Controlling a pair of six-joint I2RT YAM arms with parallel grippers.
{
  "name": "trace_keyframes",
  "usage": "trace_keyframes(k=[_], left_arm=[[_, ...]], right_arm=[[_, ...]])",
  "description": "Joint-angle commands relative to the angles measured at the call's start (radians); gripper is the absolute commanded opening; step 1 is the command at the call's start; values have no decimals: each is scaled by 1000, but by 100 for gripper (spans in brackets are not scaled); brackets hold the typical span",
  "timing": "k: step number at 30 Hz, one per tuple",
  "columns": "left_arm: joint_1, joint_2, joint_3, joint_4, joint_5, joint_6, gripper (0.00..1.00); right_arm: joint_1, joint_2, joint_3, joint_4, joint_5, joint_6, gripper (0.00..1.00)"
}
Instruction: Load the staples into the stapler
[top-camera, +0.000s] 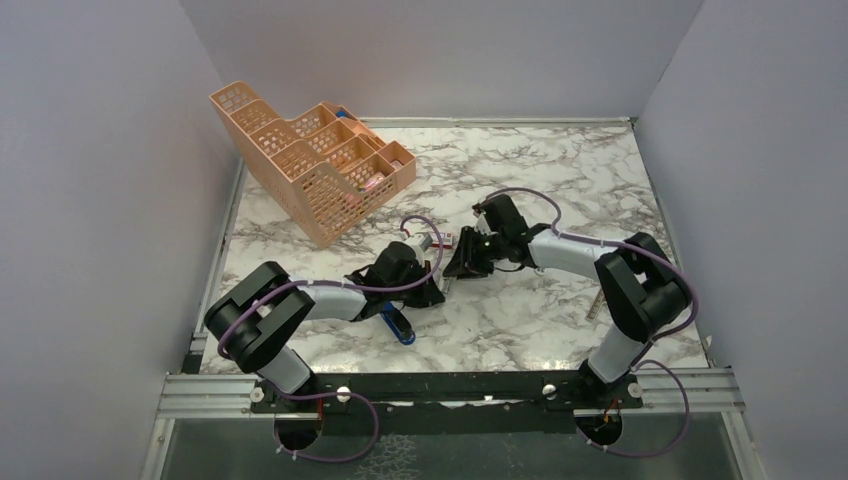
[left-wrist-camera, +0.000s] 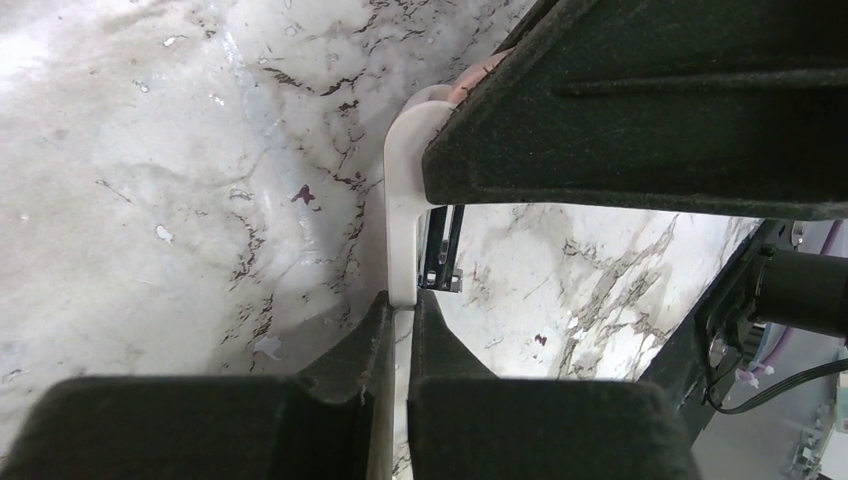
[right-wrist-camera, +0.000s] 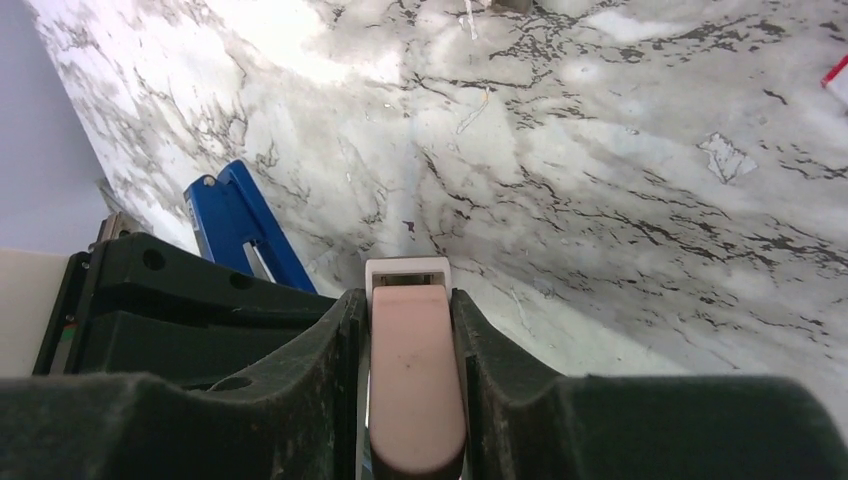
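Right end effector clamping rounded pink piece, left end effector pinching its white rim, blue stapler nearby

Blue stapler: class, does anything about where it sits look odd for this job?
Yes. The blue stapler lies ungripped on the table, while the jaws of the left gripper and right gripper both clamp a pink-and-white item instead.

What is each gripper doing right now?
Left gripper: jaws closed on the white piece.
Right gripper: jaws closed on the pink piece.
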Motion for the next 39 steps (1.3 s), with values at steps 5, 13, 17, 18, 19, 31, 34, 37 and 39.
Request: trace_keyframes(k=[5, 13, 17, 18, 19, 31, 34, 37, 39], left_arm=[[5, -39, 32, -104, -58, -17, 33], [5, -300, 112, -354, -273, 25, 69], [7, -377, 177, -472, -379, 54, 74], [7, -387, 191, -497, -401, 59, 75], [7, -394, 204, -516, -422, 63, 75], [14, -430, 235, -583, -508, 81, 76], [16, -430, 232, -593, -513, 82, 76], [18, -436, 226, -597, -519, 83, 77], [20, -440, 224, -596, -520, 83, 77]], right_arm=[[10, 43, 105, -104, 143, -50, 31], [25, 61, 230, -290, 309, -138, 32], [27, 106, 298, -367, 336, -181, 33], [31, 116, 312, -383, 340, -190, 33], [35, 127, 325, -396, 344, -200, 34], [71, 224, 425, -478, 351, -271, 38], [72, 249, 453, -500, 358, -291, 39], [75, 256, 467, -506, 367, -298, 40], [75, 256, 469, -505, 365, -299, 41]])
